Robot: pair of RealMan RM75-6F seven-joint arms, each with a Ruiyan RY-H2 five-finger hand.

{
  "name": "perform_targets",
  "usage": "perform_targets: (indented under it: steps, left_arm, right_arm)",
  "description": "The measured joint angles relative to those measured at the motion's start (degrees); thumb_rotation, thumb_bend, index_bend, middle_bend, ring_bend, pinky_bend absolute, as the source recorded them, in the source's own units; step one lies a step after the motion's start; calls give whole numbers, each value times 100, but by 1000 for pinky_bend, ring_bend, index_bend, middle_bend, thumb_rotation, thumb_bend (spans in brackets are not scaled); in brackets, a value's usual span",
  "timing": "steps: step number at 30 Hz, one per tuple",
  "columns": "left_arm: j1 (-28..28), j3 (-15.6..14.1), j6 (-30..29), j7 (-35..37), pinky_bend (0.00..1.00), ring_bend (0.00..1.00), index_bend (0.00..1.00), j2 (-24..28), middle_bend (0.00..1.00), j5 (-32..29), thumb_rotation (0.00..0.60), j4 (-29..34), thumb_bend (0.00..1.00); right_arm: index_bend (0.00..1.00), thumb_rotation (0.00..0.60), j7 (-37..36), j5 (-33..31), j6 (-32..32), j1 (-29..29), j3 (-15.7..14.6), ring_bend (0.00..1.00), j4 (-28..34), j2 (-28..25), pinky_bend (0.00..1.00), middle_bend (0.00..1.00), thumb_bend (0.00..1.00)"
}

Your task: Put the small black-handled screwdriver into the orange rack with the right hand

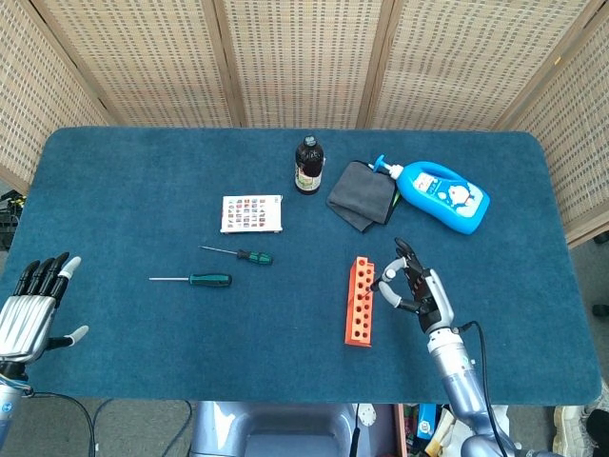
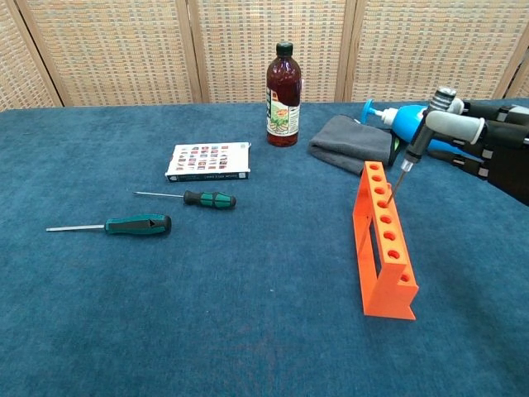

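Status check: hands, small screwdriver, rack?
Right hand holds small black-handled screwdriver, tilted, tip at a far-end hole of upright orange plastic rack. Left hand open, idle at table edge. Nothing blocking.

Left hand (image 1: 29, 309): silver-grey metallic palm with ribbed segments, black fingers, pale tips. Right hand (image 1: 416, 288): black fingers and palm with silver-white thumb (image 2: 453, 124) and grey knuckle fittings, on a silver-grey wrist cuff. Right forearm (image 1: 463, 386): smooth blue-grey casing, with a thin black cable looping beside it.
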State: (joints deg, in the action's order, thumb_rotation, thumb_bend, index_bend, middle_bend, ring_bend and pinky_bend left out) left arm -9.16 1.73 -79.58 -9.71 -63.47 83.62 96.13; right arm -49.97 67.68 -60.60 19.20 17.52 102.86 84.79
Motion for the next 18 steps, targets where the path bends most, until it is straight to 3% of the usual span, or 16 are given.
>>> perform_targets:
  steps: [18]
  left_arm:
    - [-8, -4, 15, -6, 0, 0, 0, -8, 0, -9, 600, -4, 0]
  right_arm:
    - [627, 600, -70, 281, -12, -37, -170, 0, -237, 188, 0, 36, 302]
